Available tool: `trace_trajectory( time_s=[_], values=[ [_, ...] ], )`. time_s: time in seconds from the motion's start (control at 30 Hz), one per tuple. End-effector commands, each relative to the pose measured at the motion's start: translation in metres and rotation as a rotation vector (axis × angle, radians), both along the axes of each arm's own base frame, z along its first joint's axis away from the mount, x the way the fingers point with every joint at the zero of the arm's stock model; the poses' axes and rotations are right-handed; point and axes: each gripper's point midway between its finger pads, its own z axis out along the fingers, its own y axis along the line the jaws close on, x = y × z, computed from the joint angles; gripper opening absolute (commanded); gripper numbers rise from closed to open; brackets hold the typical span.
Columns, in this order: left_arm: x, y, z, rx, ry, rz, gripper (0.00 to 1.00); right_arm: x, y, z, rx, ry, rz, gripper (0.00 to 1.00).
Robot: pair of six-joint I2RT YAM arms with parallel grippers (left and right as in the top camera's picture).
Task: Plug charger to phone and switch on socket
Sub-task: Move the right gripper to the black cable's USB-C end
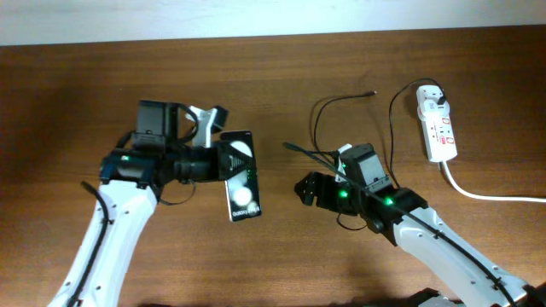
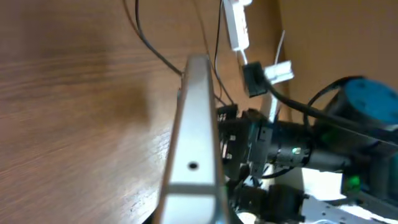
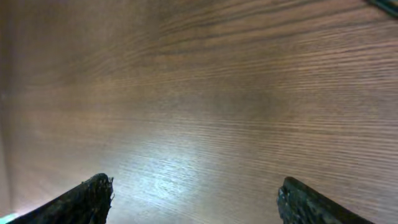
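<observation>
We log the left end effector (image 1: 227, 160) pinching the phone (image 1: 243, 194) mid-tabletop (image 1: 102, 77), likely steadying its port, while the right end effector (image 3: 193, 199) hangs spread and empty beside the charger (image 1: 345, 96), which loops from the socket (image 1: 438, 128) by the far-right corner.

Had white arm links (image 1: 111, 234) w/ blk wrist housings (image 1: 162, 162), green LEDs (image 1: 342, 194), thin blk cables (image 1: 102, 209); worn blk fingertips (image 3: 87, 196) above table (image 3: 217, 93).
</observation>
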Motion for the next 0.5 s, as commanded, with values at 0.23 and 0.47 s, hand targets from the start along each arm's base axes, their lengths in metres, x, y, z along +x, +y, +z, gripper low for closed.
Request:
trace_trajectory(
  time_s=[0.23,0.47],
  values=[
    [0.002,0.007,-0.021,0.169,0.053,0.108,0.00,0.042,-0.067,0.134,-0.402,-0.115,-0.221,0.83],
    [0.002,0.007,-0.021,0.170,0.053,0.108,0.00,0.166,-0.128,0.084,-0.467,0.159,-0.414,0.82]
  ],
)
